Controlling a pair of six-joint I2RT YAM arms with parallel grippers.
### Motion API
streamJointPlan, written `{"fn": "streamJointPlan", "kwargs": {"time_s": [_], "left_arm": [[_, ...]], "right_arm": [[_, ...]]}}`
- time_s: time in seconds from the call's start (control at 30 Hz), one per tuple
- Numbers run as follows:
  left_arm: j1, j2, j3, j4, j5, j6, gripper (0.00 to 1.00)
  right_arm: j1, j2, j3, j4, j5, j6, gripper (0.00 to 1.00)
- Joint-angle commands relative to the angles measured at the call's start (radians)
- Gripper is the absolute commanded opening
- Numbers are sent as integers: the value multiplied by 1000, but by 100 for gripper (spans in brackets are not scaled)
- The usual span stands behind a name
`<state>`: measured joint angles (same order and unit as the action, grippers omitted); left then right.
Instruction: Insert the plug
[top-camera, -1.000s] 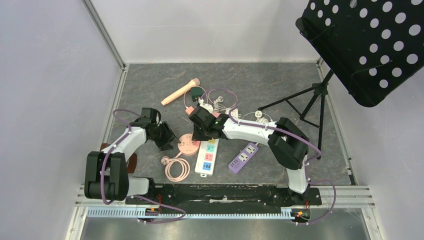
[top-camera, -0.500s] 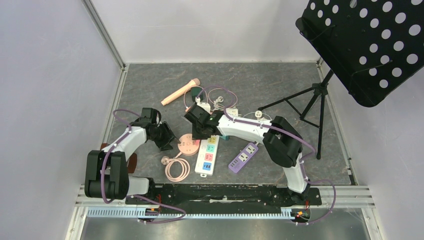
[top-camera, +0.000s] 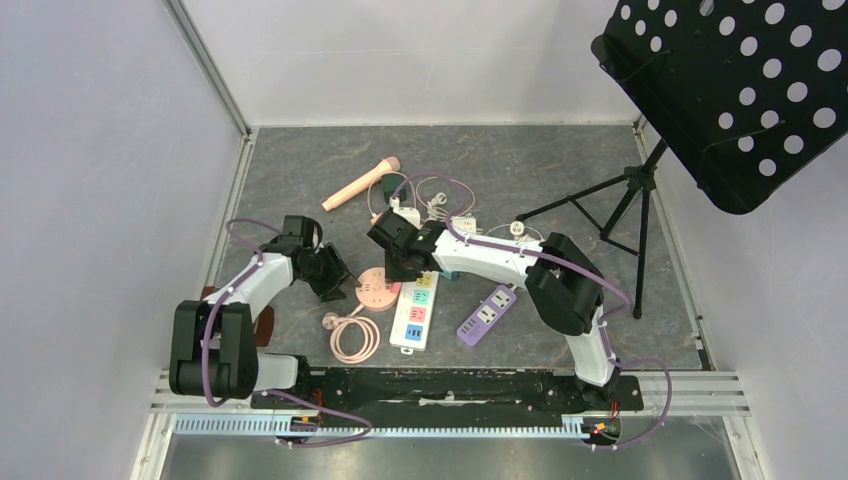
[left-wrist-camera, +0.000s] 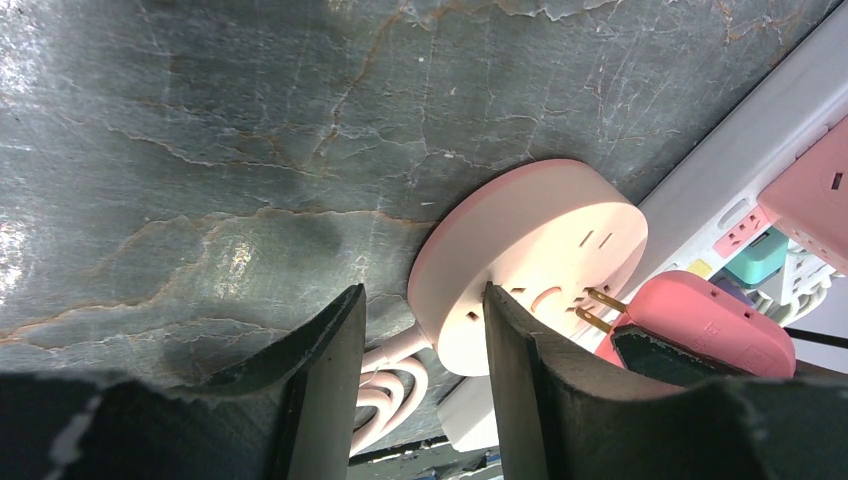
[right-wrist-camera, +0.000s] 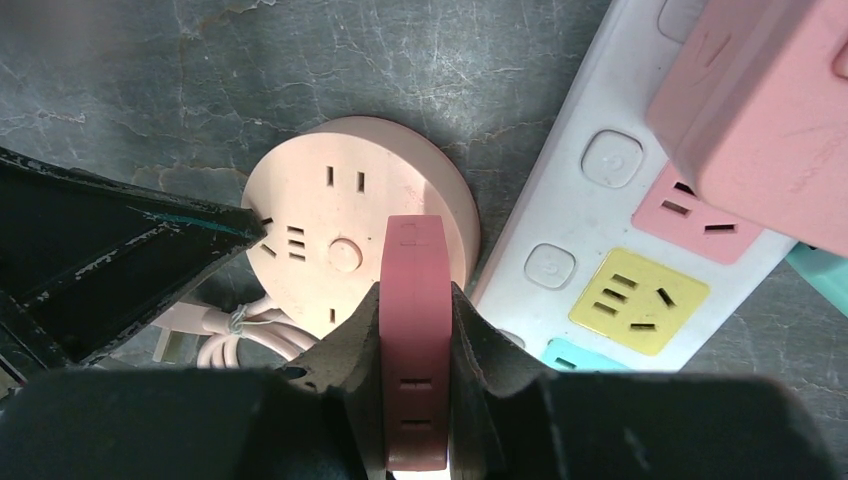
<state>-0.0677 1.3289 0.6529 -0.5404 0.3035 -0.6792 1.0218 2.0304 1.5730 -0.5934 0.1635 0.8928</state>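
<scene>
A round pink socket lies flat on the grey floor, its slots facing up. My right gripper is shut on a reddish-pink plug, which hangs over the near right part of the round pink socket. In the left wrist view the plug points its two brass prongs at the socket's top face, just short of it. My left gripper stands open on the socket's left side. One of its fingers has its tip at the rim.
A white power strip with coloured outlets lies right of the socket, a pink adapter plugged into it. The socket's coiled cable, a purple strip, a pink microphone and a music stand's tripod are around.
My right gripper with the plug has shifted a little left, toward the round socket, then held still. The left arm has not moved.
</scene>
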Motion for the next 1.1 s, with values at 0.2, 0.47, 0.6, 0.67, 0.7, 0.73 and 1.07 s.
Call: {"fn": "streamJointPlan", "kwargs": {"time_s": [0.2, 0.47, 0.6, 0.67, 0.7, 0.73, 1.07], "left_arm": [[-3, 9, 9, 12, -19, 0, 53], [-4, 11, 8, 13, -18, -1, 53], [-4, 15, 8, 13, -17, -4, 53], [-4, 21, 7, 12, -15, -10, 53], [-6, 26, 5, 13, -14, -12, 53], [-7, 31, 5, 14, -9, -17, 53], [-18, 69, -9, 31, 12, -39, 48]], "right_arm": [[11, 38, 52, -32, 19, 7, 0], [30, 88, 135, -78, 47, 14, 0], [48, 116, 203, -121, 72, 13, 0], [57, 141, 239, -153, 91, 18, 0], [61, 149, 256, -171, 101, 28, 0], [64, 159, 269, -181, 103, 31, 0], [87, 207, 301, -222, 124, 40, 0]]}}
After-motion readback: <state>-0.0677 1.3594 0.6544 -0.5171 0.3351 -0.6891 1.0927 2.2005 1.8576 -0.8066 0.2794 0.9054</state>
